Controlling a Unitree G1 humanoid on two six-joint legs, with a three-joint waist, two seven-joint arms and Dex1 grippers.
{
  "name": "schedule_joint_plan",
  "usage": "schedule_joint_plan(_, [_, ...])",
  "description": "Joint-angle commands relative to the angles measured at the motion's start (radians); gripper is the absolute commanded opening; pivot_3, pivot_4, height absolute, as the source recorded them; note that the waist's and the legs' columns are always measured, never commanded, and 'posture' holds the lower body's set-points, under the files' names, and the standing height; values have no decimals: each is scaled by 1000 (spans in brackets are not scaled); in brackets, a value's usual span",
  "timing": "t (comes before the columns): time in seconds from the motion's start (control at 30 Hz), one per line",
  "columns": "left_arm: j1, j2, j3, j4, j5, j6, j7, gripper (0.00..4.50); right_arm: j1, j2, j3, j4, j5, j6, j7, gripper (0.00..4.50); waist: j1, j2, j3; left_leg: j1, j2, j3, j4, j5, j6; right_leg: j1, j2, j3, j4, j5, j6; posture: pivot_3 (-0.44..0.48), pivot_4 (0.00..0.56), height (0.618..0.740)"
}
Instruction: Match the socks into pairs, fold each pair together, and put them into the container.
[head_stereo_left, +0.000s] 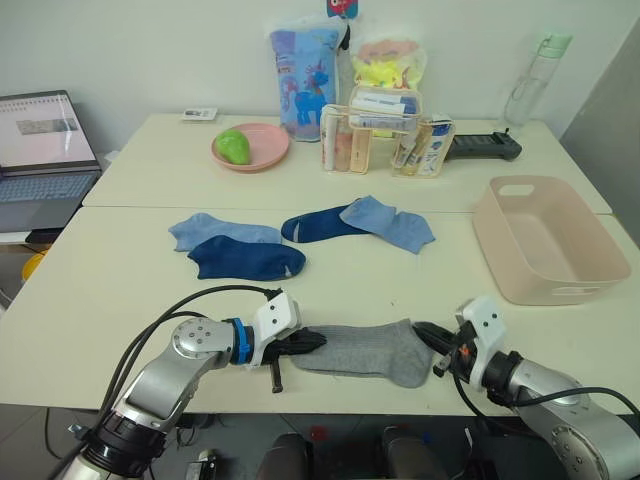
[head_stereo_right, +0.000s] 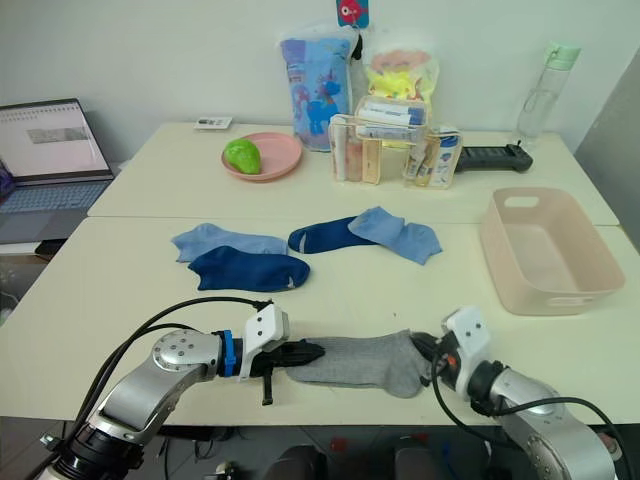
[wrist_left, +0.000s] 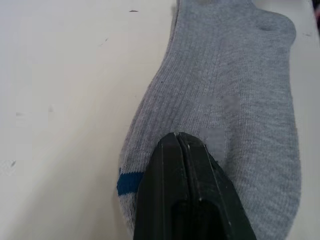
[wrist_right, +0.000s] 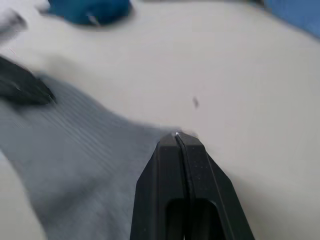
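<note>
Two tools work two stacked grey socks at the bench's near edge: our left tool pinches their toe end with fingers closed, and our right tool is clamped shut on the opposite end. Two light blue socks and two navy socks lie mid-bench. We see the pink container by the right edge.
</note>
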Motion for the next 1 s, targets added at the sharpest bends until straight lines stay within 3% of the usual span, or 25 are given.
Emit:
schedule_joint_plan(0.03, [-53, -8, 21, -66, -47, 7, -28, 0, -10, -20, -43, -57, 32, 23, -9, 10, 2, -1, 0, 0, 0, 0, 0, 0, 0, 0, 0, 0, 0, 0, 0, 0, 150, 703])
schedule_joint_plan(0.1, [-83, -21, 15, -65, -48, 16, -25, 0, -4, -26, -67, -55, 49, 31, -12, 10, 8, -1, 0, -1, -1, 0, 0, 0, 0, 1, 0, -1, -1, 0, 0, 0, 150, 703])
schedule_joint_plan(0.2, [-108, -37, -10, -29, -22, 9, -23, 0, 24, -66, -72, -63, 41, 20, 23, 565, 7, -1, 0, -1, -1, 0, 1, 0, 0, 0, 0, -1, -1, 0, 0, 0, 150, 703])
schedule_joint_plan(0.5, [-62, -27, -53, 66, 68, -102, -52, 0, 135, -90, -18, -11, -97, -46, -10, 3738, 2, 0, 1, -1, 0, 0, 0, 0, 0, -1, 1, 0, -1, 0, 0, 0, 150, 703])
schedule_joint_plan(0.7, [-50, -35, -46, 79, 88, -134, -36, 0, 160, -59, 64, 65, -179, -56, -44, 3738, 2, 0, 1, -1, 0, 0, 0, 0, 0, -1, 0, 0, -1, 0, 0, 0, 150, 703])
schedule_joint_plan(0.73, [-50, -36, -43, 79, 89, -137, -34, 0, 160, -57, 75, 73, -195, -67, -45, 3559, 1, 0, 1, 0, 0, 0, 0, 0, 0, 0, 0, 0, -1, 0, 0, 0, 150, 703])
schedule_joint_plan(0.8, [-51, -36, -41, 82, 91, -142, -32, 0, 157, -52, 84, 74, -212, -81, -44, 3116, 0, 0, 0, 0, 0, 0, 0, 0, 0, 0, 0, 0, -1, 0, 0, 0, 150, 703])
schedule_joint_plan(1.0, [-65, -34, -25, 78, 83, -155, -25, 0, 152, -92, 72, 11, -183, -86, 23, 979, 1, 0, 1, 0, 0, 0, 0, 0, 0, 0, 0, 0, -1, 0, 0, 0, 150, 703])
